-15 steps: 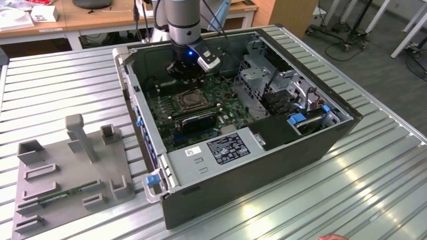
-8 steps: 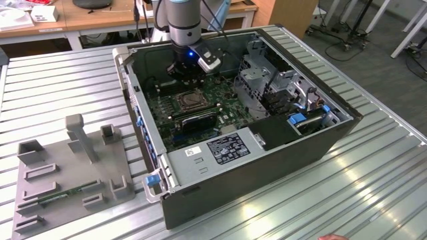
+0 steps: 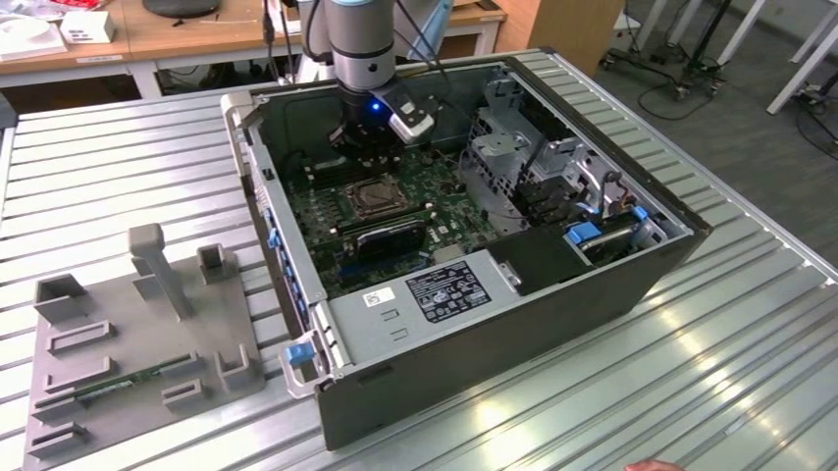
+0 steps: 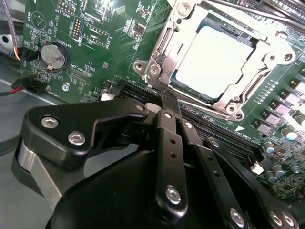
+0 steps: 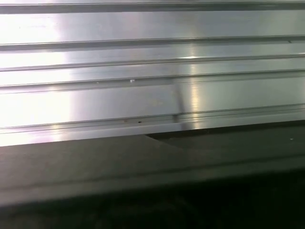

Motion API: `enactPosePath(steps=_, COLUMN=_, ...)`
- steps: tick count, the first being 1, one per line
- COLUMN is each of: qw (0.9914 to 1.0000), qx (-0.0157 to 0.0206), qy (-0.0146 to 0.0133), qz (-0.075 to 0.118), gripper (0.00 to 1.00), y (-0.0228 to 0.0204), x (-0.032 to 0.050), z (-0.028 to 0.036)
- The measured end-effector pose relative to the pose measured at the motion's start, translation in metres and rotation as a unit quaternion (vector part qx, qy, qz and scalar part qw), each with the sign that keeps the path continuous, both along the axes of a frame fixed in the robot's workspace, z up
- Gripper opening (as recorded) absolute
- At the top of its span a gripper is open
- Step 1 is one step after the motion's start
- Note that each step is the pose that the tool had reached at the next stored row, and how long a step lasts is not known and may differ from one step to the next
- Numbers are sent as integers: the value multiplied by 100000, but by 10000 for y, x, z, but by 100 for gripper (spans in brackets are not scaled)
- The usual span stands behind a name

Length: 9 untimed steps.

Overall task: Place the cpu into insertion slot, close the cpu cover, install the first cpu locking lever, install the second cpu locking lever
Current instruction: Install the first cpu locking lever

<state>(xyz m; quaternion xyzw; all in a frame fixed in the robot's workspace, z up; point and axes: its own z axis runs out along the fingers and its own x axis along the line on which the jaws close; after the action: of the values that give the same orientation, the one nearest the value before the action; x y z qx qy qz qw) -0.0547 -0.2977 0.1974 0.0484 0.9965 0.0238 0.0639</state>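
- The cpu [image 4: 214,62] lies under the lowered cpu cover [image 4: 188,14] (seated flat, it seems).
- The end effector [image 4: 167,98], fingers pressed together and empty, hovers just beside it; lever-locking is probably in hand and calls for a precise push.

In the exterior view, an open computer case [image 3: 524,324] lies on the surface [image 3: 733,373] at centre frame, with a fixture tray [image 3: 118,363] at lower left. Inside the case, the gripper [image 3: 364,147] hangs over the board [image 3: 314,211], beside the insertion slot [image 3: 371,197]. The cpu [image 4: 214,59] lies in that slot under the cpu cover [image 4: 167,52].
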Motion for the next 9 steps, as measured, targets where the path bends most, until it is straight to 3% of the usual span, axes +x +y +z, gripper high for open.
enactPosePath(steps=3, qw=99999, qx=-381, qy=-2, qz=6, gripper=11, y=0, x=0, z=1)
enactPosePath(steps=9, qw=99999, qx=-374, qy=-7, qz=-10, gripper=11, y=12, x=0, z=27)
